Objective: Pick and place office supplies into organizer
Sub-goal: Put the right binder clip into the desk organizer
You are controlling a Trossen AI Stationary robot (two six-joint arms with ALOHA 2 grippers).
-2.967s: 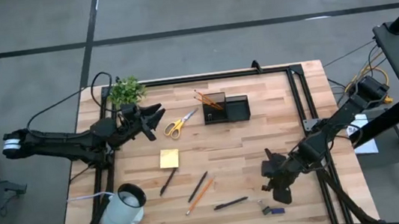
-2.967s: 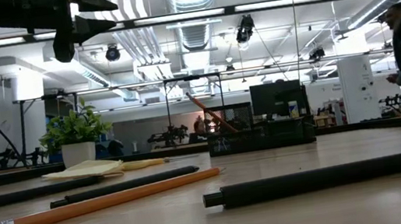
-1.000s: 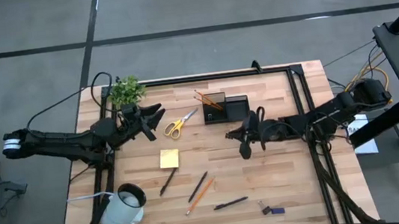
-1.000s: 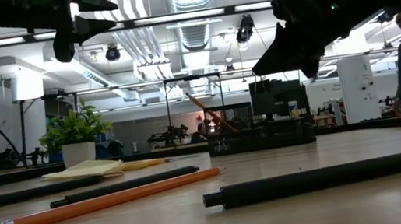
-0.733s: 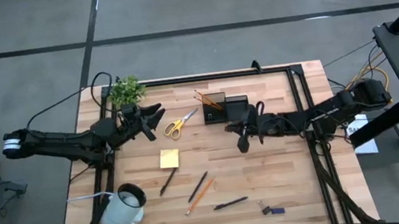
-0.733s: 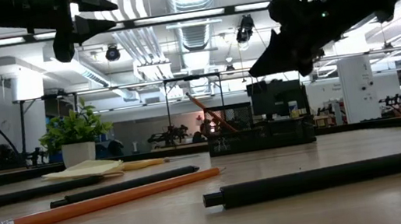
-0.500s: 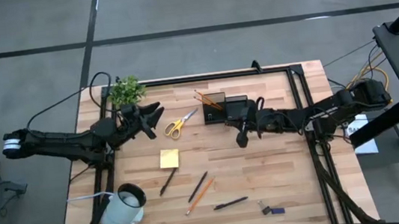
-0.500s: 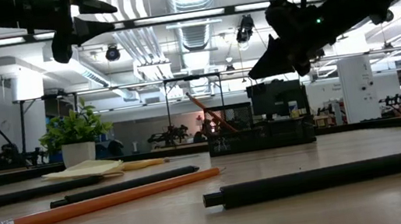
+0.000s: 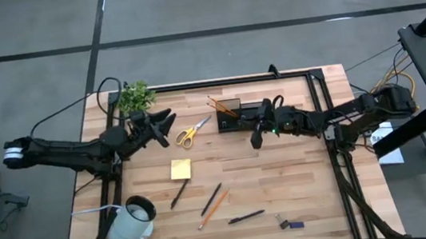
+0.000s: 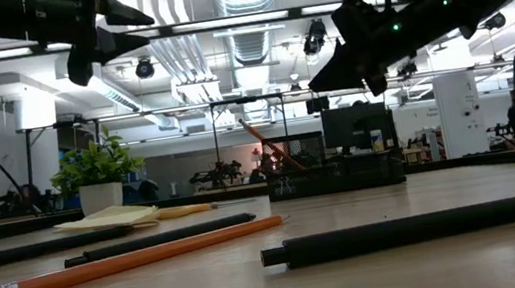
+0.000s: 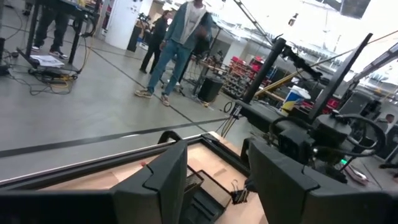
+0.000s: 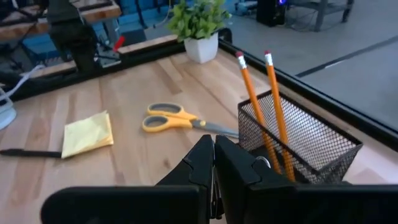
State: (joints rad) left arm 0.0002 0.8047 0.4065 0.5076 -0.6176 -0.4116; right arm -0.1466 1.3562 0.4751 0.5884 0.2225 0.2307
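Black wire-mesh organizer (image 12: pixel 298 140) holding 2 thin orange pencils (image 12: pixel 264 106); right gripper (image 12: pixel 212 163) pressed together, left gripper (image 11: pixel 214 177) spread apart.

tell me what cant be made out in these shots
- Whether the shut right gripper holds anything: high view, too small; right wrist view, the closed fingers cover their own tips.
- Inside the organizer: right wrist view, the fingers block its nearer compartment.
- The small dark bits near the table's front edge: high view, too small to identify.
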